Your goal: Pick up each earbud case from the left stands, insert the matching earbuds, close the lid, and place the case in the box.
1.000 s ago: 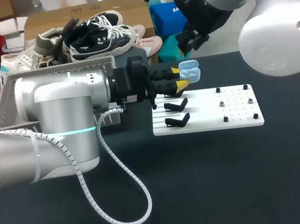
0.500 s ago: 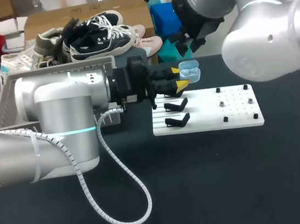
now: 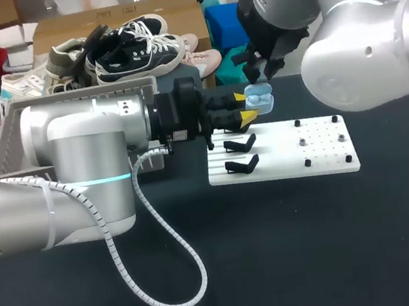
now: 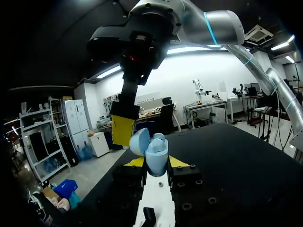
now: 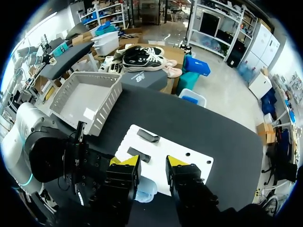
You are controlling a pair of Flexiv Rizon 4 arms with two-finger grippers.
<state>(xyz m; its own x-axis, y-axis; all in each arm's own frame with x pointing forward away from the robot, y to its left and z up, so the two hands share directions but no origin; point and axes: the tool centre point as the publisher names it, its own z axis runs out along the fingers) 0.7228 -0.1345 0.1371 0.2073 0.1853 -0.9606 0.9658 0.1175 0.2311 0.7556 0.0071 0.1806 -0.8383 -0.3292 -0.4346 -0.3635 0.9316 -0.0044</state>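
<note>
- Hovering straight above the earbud case [image 3: 260, 101] is the right tool [image 5: 151, 166], fingers released with a clear gap between the yellow tips and nothing in them.
- The left tool [image 3: 245, 107] is clenched on the case from two sides, and holds it in the air just past the far left corner of the white stand board [image 3: 325, 154].
- Here is the relation that counts: in the right wrist view the case sits directly under the right tool, below the gap between its fingers and a touch toward one of them.
- The lid [image 4: 139, 141] is open, standing up from the far side of the case body. In the left wrist view one yellow finger of the right tool hangs just beside that lid. Whether they touch, I cannot tell.
- Whether the earbuds are already seated I cannot tell for certain.
- My read is that the right arm is the one to act, since the left is only the clamp. A short drop from above should reach the case, whether to seat a bud or press the lid shut.
- The box [image 5: 85, 97] lies well off to the far left, on the left arm's side of the bench, so that arm looks better placed for the drop-off.
- Two black stands [image 3: 240, 144] on the board's left edge sit bare.
</note>
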